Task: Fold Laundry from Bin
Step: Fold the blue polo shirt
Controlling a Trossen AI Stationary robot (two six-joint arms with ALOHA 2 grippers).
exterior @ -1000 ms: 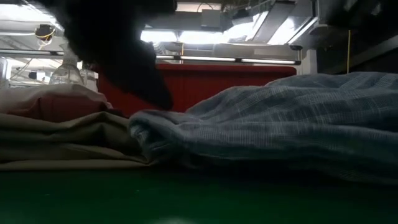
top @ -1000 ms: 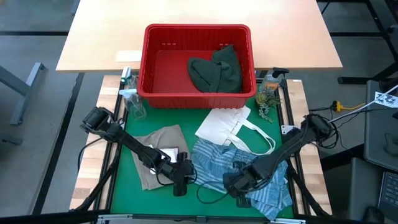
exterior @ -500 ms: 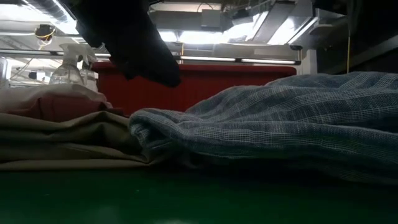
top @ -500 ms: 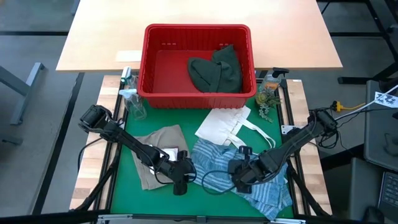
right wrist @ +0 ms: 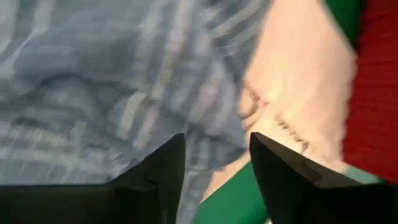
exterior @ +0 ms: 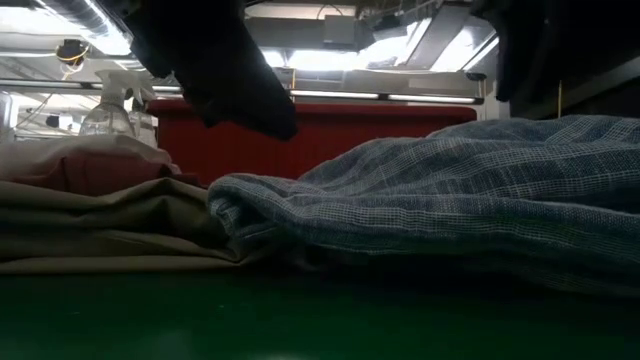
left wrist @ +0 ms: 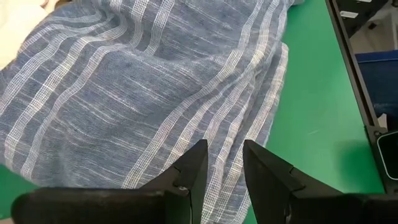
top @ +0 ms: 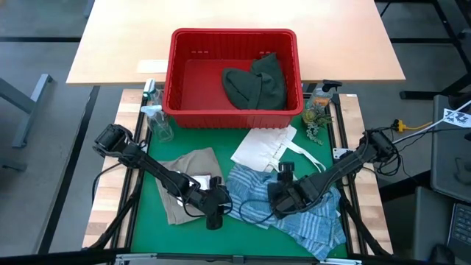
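Right pincer has released striped shirt, fingers apart.

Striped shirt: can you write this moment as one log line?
striped shirt: on green mat | right gripper: open, over shirt | left gripper: beside shirt, empty

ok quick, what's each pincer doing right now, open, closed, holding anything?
Left pincer: open with a narrow gap, empty, over the striped shirt.
Right pincer: open, holding nothing, above the same shirt.
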